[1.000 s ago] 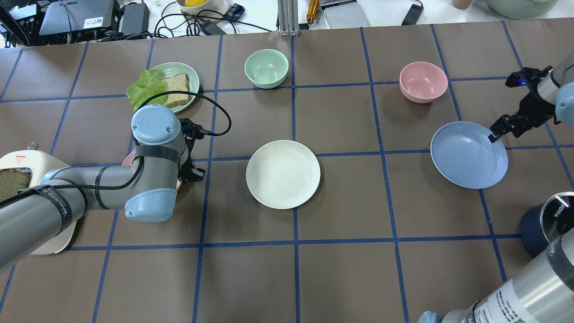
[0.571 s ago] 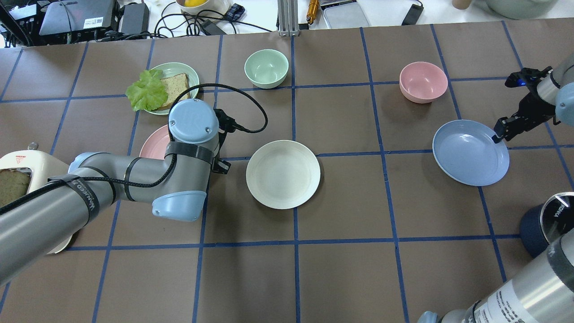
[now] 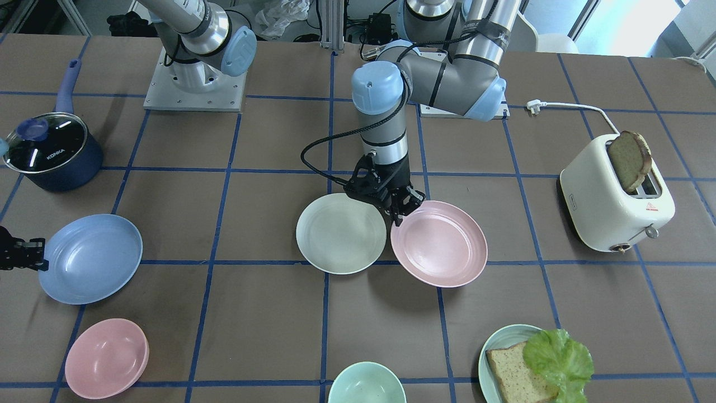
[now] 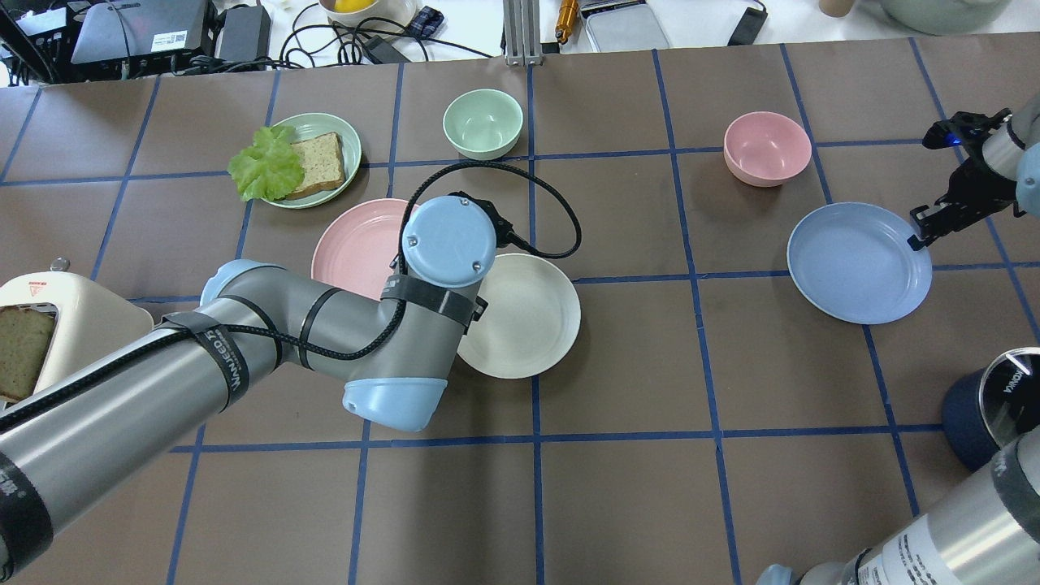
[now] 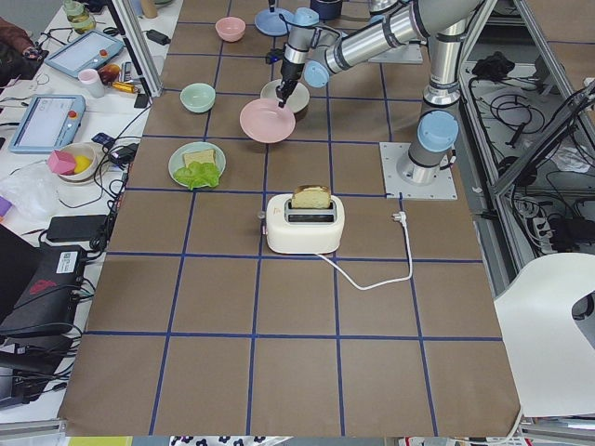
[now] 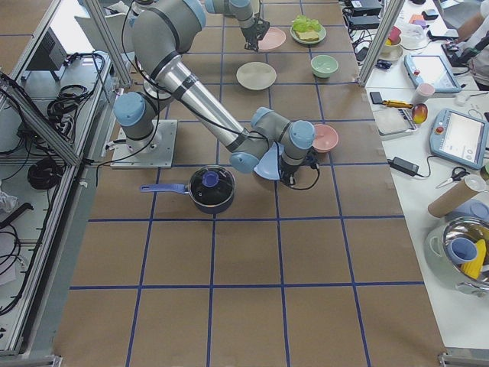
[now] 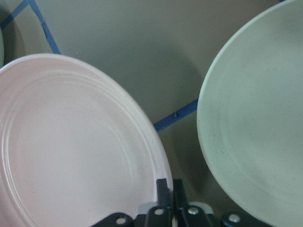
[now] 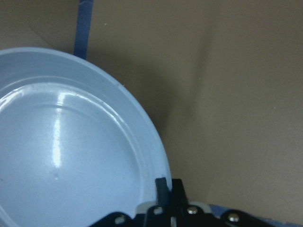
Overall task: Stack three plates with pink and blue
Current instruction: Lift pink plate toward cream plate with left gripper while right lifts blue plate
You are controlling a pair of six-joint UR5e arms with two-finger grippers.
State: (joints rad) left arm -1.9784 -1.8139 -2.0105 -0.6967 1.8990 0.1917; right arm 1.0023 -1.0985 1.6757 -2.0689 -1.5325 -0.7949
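Observation:
My left gripper (image 3: 398,215) is shut on the rim of the pale pink plate (image 3: 439,243) and holds it well above the table, close beside the cream-white plate (image 3: 341,232). The left wrist view shows the shut fingers (image 7: 168,189) on the pink rim (image 7: 71,156) and a narrow gap to the cream plate (image 7: 255,123). In the overhead view my wrist hides that gripper, and the pink plate (image 4: 357,244) lies left of the cream plate (image 4: 528,317). My right gripper (image 4: 916,237) is shut on the rim of the light blue plate (image 4: 857,264), as the right wrist view (image 8: 168,187) also shows.
A pink bowl (image 4: 767,148) and a green bowl (image 4: 483,123) stand at the far side. A teal plate with bread and lettuce (image 4: 305,158) is far left. A toaster (image 3: 615,196) is at the left end and a lidded pot (image 4: 987,402) is near right.
My left arm has carried the pink plate to the right, up beside the cream plate. My right gripper has shifted the blue plate slightly right and away.

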